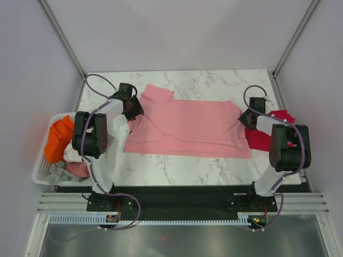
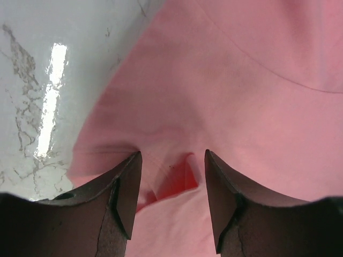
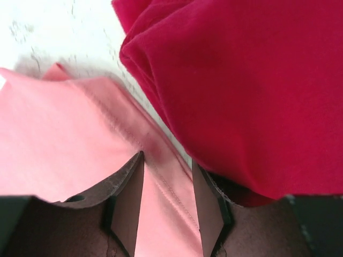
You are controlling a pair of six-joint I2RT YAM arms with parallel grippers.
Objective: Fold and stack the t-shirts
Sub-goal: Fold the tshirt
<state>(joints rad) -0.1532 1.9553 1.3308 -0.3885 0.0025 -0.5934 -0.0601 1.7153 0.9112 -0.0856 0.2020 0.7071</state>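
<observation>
The pink t-shirt (image 1: 187, 126) lies spread flat across the middle of the marble tabletop (image 1: 177, 166), with one sleeve pointing toward the far edge. The crimson t-shirt (image 1: 259, 139) lies bunched at the right end, touching the pink hem and partly covered by the right arm. The top view places the left claw (image 1: 131, 110) at the pink garment's left edge and the right claw (image 1: 247, 119) at its right edge, but does not resolve either opening. The left wrist view supplies this: the fingers (image 2: 126, 193) stand partly apart, pressed down on pink cloth, with a raised pucker of fabric between them that is not clamped. The right wrist view shows its fingers (image 3: 128, 198) likewise partly apart, straddling the stitched pink hem just beside the crimson folds, with nothing gripped. Only the top view shows the white laundry basket (image 1: 40, 168) off the tabletop's left side, holding an orange cloth (image 1: 59, 139) and other garments.
</observation>
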